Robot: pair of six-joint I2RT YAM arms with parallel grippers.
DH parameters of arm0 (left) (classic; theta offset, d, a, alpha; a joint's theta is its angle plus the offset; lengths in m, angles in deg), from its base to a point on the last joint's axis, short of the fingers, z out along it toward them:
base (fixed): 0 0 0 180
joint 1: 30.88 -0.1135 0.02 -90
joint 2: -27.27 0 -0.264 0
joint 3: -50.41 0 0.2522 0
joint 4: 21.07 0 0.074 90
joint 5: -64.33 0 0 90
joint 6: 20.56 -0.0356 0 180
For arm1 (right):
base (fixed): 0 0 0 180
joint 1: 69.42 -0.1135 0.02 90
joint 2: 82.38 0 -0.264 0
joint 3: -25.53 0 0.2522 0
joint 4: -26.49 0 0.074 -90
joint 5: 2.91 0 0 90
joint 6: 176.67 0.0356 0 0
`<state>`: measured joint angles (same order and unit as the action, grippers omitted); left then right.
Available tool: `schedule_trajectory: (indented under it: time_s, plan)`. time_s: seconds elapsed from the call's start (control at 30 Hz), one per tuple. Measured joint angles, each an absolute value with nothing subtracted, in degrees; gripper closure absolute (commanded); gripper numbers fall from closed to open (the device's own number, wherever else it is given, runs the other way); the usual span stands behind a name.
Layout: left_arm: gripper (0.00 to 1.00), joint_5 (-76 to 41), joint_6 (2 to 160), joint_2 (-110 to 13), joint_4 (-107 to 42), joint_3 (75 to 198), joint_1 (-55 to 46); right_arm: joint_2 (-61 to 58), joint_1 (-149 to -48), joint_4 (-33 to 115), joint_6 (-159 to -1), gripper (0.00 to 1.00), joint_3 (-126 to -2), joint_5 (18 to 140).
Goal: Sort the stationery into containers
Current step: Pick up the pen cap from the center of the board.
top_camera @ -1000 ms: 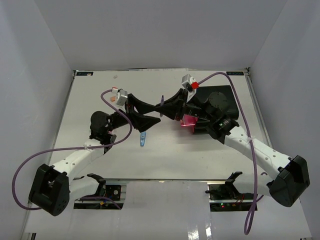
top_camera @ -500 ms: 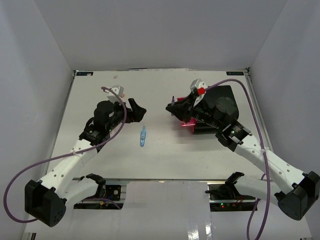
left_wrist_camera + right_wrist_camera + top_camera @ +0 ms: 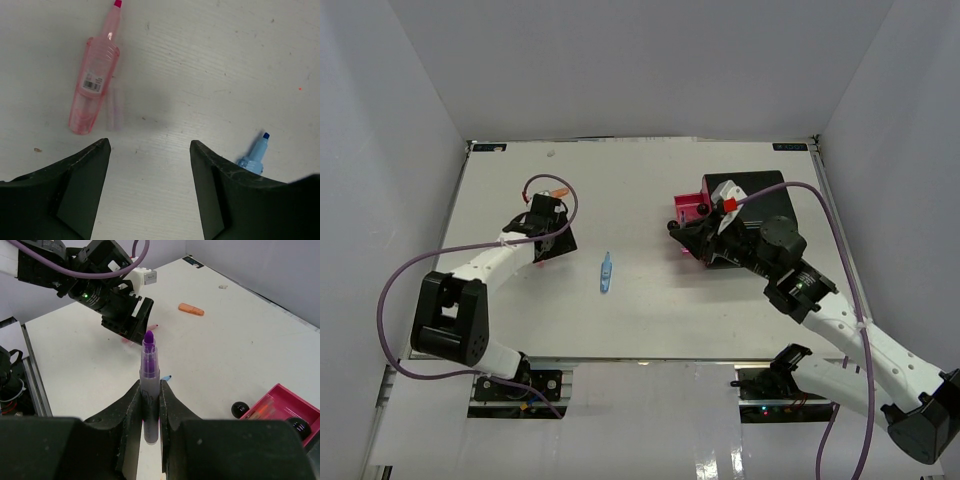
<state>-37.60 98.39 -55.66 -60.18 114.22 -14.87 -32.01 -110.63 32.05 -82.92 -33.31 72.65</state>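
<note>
My right gripper is shut on a clear purple highlighter that stands upright between its fingers, purple tip up. In the top view this gripper hovers just left of the black cabinet, beside its pulled-out magenta drawer. The left gripper is open and empty, low over the table. A clear pink highlighter lies ahead of its left finger. A light-blue highlighter pokes out behind its right finger and lies mid-table.
An orange piece lies on the table beyond the left gripper. The open drawer and two black knobs show at the right wrist view's lower right. White walls close in the table on three sides.
Both grippers were close together at mid-table a second ago and have drawn apart. The left one swung left and down over the pink highlighter. The right one pulled back toward the cabinet with the purple highlighter.
</note>
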Motion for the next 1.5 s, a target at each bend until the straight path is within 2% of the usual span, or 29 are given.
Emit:
schedule_trajectory:
  time_s: [0.27, 0.53, 1.5]
  plan:
    - [0.36, -39.61, 98.28, -60.08, -61.16, 116.01, -16.22, -33.85, -110.37, 33.08, -84.05, 0.92, -31.27, 73.59]
    - [0.41, -39.63, 98.19, -61.67, -61.84, 116.01, -16.53, -34.50, -110.32, 33.27, -84.34, 0.92, -30.49, 74.36]
    - [0.44, -40.92, 95.30, -70.59, -61.84, 121.87, -18.47, -36.71, -110.26, 34.19, -84.34, 0.92, -30.40, 75.21]
